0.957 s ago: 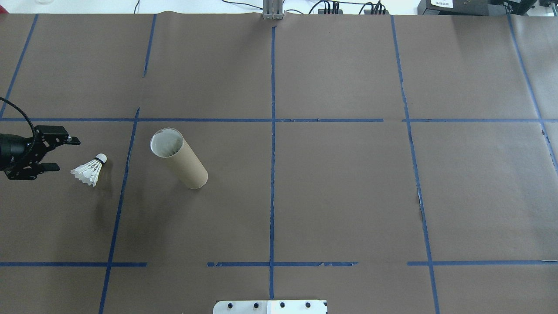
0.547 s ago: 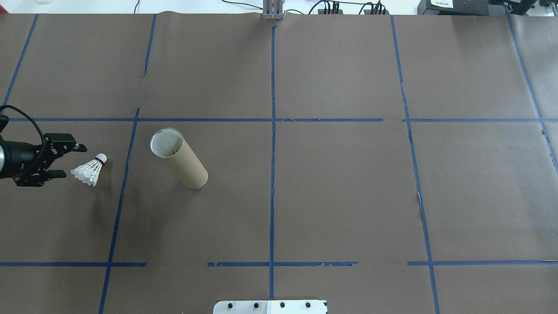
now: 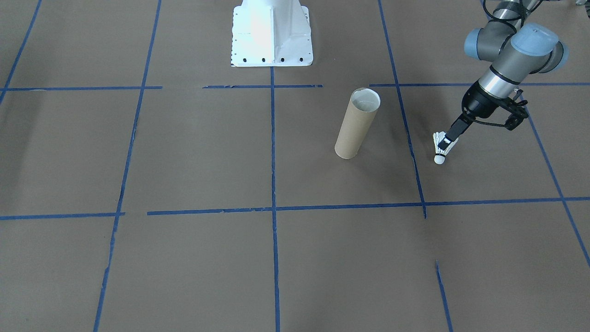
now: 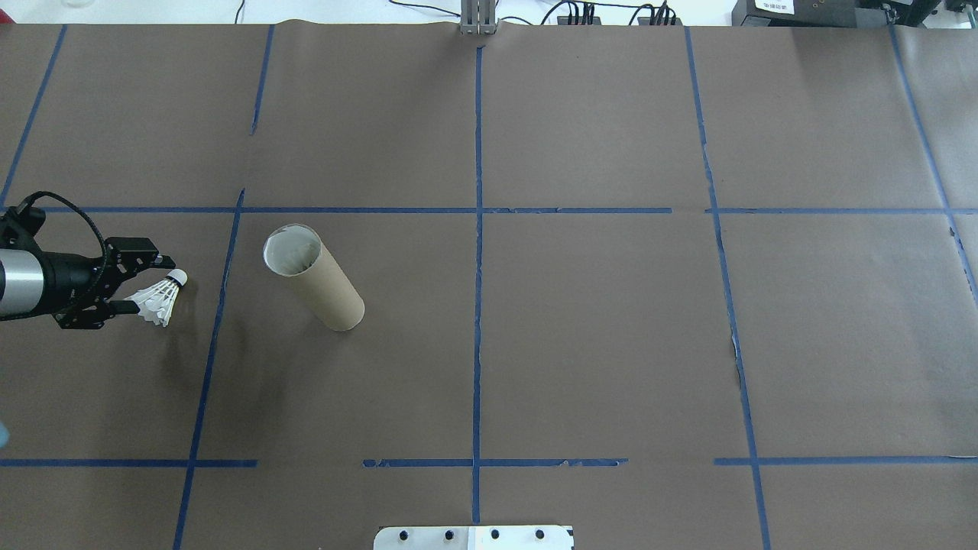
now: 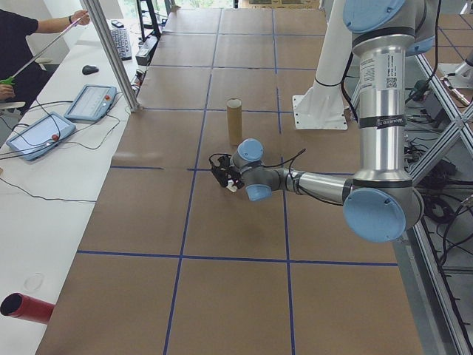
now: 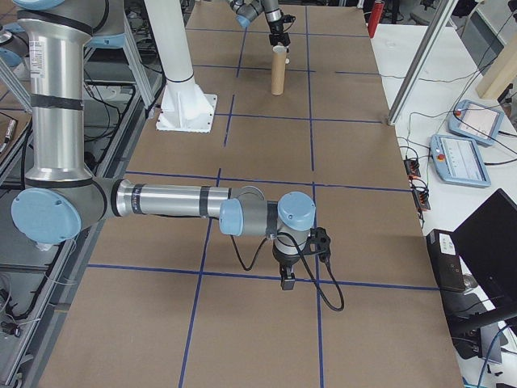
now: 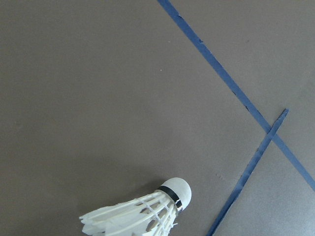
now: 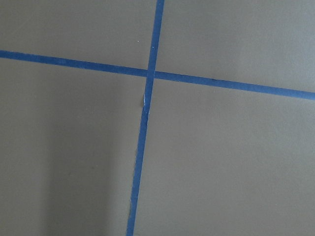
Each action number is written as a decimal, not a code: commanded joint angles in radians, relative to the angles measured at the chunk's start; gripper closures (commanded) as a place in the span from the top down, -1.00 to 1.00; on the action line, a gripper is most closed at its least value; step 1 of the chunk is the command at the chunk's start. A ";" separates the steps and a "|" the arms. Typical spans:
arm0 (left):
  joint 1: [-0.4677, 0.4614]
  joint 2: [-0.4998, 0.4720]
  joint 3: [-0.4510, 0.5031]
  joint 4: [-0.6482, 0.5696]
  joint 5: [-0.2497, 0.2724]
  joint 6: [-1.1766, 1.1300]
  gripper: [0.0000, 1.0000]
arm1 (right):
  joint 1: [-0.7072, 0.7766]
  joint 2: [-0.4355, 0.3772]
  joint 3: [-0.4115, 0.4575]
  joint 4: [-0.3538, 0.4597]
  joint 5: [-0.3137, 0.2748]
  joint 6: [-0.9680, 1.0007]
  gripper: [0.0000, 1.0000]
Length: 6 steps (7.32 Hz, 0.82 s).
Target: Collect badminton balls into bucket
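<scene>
Since a second ago your left gripper (image 4: 141, 284) has slid right until its spread fingers seem to straddle the shuttlecock (image 4: 158, 298) lying at the frame's left, so grasping and dropping it into the upright tube (image 4: 313, 277) remain.

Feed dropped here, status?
Left gripper open, straddling shuttlecock on table. Right gripper: state unclear. Tube upright, path clear.

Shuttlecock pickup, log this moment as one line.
left end effector: open, straddling shuttlecock | shuttlecock: lying on table | tube: upright | right end effector: state unclear
</scene>
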 commanded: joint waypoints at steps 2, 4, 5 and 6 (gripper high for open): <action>0.003 -0.014 0.024 0.001 0.007 0.001 0.55 | 0.000 0.000 0.000 0.000 0.000 0.000 1.00; 0.001 -0.013 0.016 0.001 0.006 0.002 0.44 | 0.000 0.000 0.000 0.000 0.000 0.000 1.00; 0.001 -0.011 0.011 0.001 0.006 0.002 0.43 | 0.000 0.000 0.000 0.000 0.000 0.000 1.00; 0.000 -0.008 0.008 0.003 0.006 0.002 0.43 | 0.000 0.000 0.000 0.000 0.000 0.000 1.00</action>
